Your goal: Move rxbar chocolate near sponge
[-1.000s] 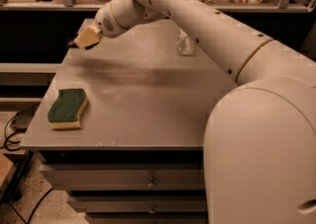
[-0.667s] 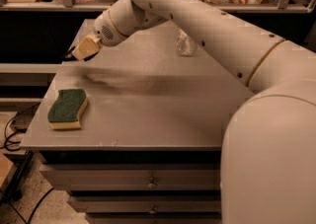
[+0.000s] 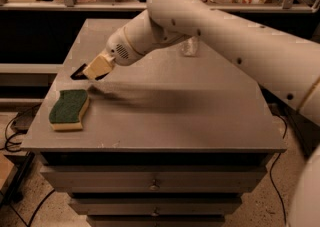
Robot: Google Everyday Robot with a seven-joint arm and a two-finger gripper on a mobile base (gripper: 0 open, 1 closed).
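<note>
The sponge [image 3: 69, 108], dark green on top with a pale yellow base, lies flat near the table's front left corner. My gripper [image 3: 96, 67], with tan fingertips, hangs a little above the table just behind and to the right of the sponge. A small flat black bar, the rxbar chocolate [image 3: 79, 72], sticks out to the left from between the fingers. The gripper is opening around it. Most of the bar is hidden by the fingers.
A clear crinkled plastic bottle [image 3: 189, 46] stands at the back of the grey table [image 3: 200, 121], partly behind my arm. Drawers sit under the table front. Shelves with packages run along the back. Cables lie on the floor at the left.
My gripper has come down and forward with the black bar, from the table's far left side to just behind the sponge. The sponge has not moved.
</note>
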